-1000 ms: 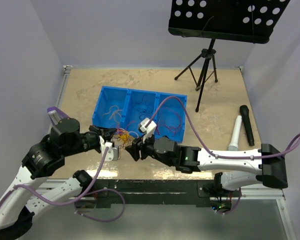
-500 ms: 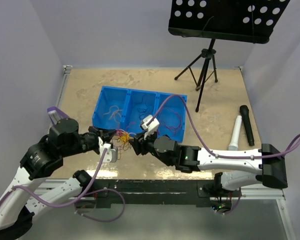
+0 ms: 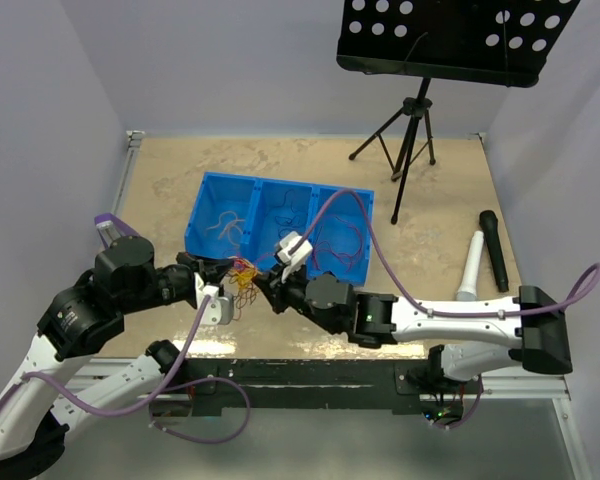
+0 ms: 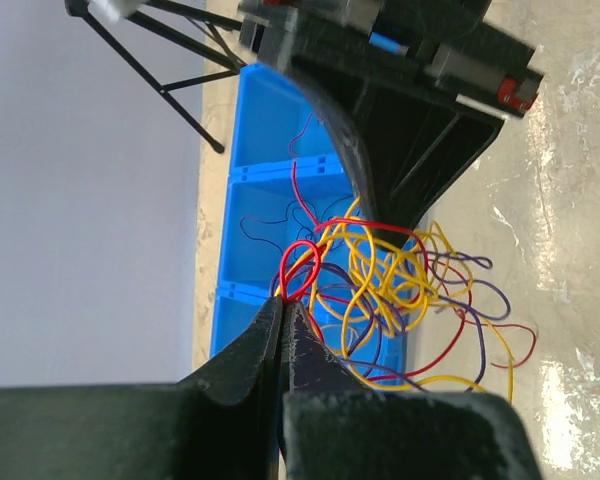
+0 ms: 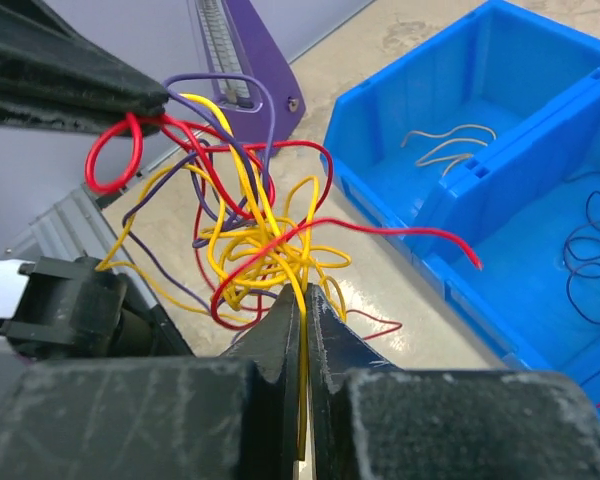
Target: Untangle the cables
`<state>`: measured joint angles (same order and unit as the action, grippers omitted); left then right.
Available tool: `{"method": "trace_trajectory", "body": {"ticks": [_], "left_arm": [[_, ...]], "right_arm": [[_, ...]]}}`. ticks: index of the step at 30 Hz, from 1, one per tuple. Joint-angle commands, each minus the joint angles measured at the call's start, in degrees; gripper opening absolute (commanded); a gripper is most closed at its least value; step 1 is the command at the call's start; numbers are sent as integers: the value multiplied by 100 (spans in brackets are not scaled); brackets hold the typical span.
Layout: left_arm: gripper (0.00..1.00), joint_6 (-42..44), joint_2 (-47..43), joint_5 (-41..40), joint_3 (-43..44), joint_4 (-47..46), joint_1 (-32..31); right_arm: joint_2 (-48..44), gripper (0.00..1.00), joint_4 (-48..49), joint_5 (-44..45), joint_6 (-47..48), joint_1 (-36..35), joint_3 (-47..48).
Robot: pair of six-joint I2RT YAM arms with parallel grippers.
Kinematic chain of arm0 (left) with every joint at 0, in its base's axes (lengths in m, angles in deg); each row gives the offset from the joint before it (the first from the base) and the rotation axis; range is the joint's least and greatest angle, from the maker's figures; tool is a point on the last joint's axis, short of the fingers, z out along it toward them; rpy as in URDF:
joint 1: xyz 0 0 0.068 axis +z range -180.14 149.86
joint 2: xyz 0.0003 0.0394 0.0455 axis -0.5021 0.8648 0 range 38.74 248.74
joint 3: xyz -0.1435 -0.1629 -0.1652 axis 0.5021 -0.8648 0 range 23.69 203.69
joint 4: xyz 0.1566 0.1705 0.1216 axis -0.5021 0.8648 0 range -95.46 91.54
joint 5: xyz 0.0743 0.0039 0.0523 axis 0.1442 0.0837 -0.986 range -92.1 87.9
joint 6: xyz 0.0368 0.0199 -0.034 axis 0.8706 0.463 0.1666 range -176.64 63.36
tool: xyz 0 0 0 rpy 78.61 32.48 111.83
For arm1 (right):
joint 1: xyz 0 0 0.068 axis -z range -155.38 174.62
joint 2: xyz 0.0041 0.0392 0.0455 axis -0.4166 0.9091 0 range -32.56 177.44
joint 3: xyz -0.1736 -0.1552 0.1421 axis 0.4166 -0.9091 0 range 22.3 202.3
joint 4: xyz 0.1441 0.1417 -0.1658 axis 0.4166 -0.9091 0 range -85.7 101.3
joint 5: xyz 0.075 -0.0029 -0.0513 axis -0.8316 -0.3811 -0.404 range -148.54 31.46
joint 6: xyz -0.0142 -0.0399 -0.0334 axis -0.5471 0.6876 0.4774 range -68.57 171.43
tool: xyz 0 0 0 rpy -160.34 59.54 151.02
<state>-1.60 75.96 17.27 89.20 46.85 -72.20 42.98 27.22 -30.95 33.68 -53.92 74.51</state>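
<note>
Cables [image 3: 244, 278] clenched in both arms' jaws over beige table [image 3: 180, 175]; lilac walls [image 3: 230, 60].

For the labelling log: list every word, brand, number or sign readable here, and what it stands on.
No readable text anywhere.
Blue three-compartment bin, music stand, white microphone, black microphone, cables: no lettering shows.
Red patch, left wrist view: too blurred to tell if it bears text.

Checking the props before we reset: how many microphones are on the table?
2. The white microphone and the black microphone lie side by side near the table's right edge, the black one farther right. None appears hidden.
</note>
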Motion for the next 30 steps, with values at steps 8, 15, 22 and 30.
{"method": "trace_trajectory", "body": {"ticks": [8,15,22,30], "left_arm": [[0,-758,-39,-468,172,-766,14],[0,-838,-153,-1339,-56,-1329,14],[0,-750,-223,-2146,-469,-1539,14],[0,-855,-346,-2755,-1075,-1628,14]], "right_arm": [[-1585,0,-904,1045,-1535,-161,-799],[-2448,0,-2749,2213,-2880,-170,-686],[-2764,0,-5254,3470,-4514,-170,245],[-3510,0,-7753,4886,-5855,-153,1931]]}}
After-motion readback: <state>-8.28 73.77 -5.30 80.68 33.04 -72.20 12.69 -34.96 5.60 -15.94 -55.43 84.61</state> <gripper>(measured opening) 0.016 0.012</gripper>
